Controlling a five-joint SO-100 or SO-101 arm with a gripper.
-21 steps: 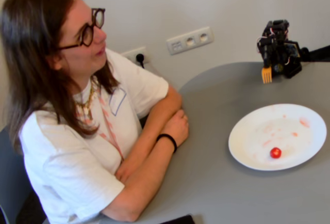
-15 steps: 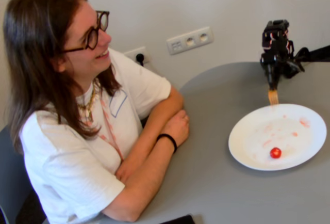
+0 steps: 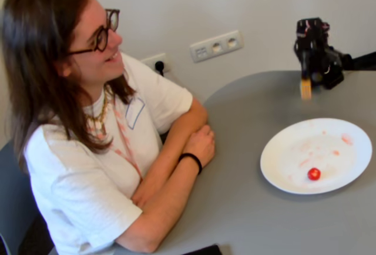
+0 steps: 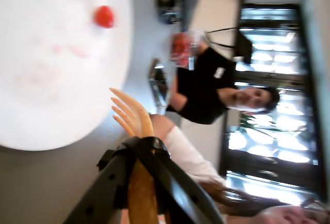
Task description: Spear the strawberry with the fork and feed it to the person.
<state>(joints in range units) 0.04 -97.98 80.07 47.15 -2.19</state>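
- Right now the gripper [image 3: 306, 82] hangs in the air above the grey counter [image 3: 247, 208], off the far rim of the plate [image 3: 276, 167] in the fixed view, touching nothing below it.
- Its jaws are closed around the handle of the fork [image 4: 135, 114], whose orange prongs stick out past the black fingers in the wrist view and carry nothing.
- Below and ahead of the gripper, on the plate's near side in the fixed view, lies the strawberry [image 3: 314, 174], alone among faint pink smears and well apart from the prongs.
- In the wrist view the strawberry [image 4: 104, 16] shows up and to the left of the fork tips, with bare plate [image 4: 62, 126] between them.
- Off to the gripper's other side sits the person [image 3: 88, 120], forearms folded on the counter edge, smiling and facing toward the arm.
- By my reading, the step in hand is the approach; spearing has not begun.
- Next, I judge, the prongs need to travel over the plate, line up above the strawberry and press straight down, since a small glossy round fruit could roll off a slanted jab.
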